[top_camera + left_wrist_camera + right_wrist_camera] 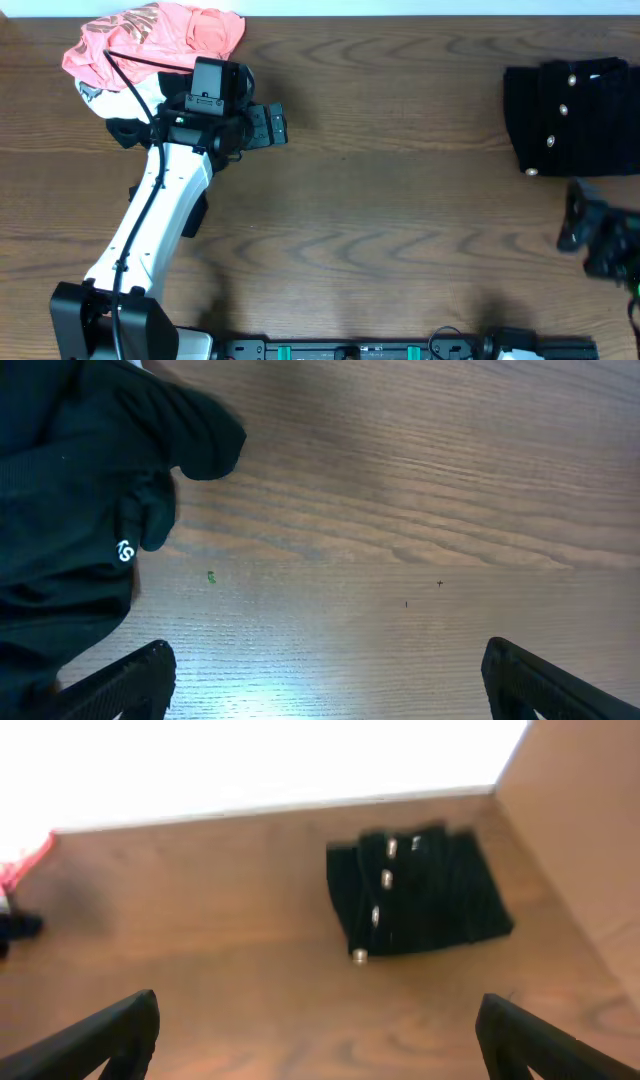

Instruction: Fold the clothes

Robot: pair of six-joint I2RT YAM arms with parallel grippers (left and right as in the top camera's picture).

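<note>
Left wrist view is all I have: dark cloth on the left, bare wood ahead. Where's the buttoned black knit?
Observer: The black knit garment lies as a compact rectangle at the right edge of the table.
Operator: Is the right pincer on it?
Observer: No, the right pincer is open, short of it, holding nothing.
Operator: Anything else out there?
Observer: A salmon-pink garment is bunched at the far left corner.

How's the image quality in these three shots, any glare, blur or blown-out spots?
Right wrist view: soft throughout, the black buttoned garment smeared, top strip blown out white. Left wrist view: glare on the table between the fingers; dark cloth at left shows little detail. Overhead view: evenly lit, sharp except for the blurred right pincer.
</note>
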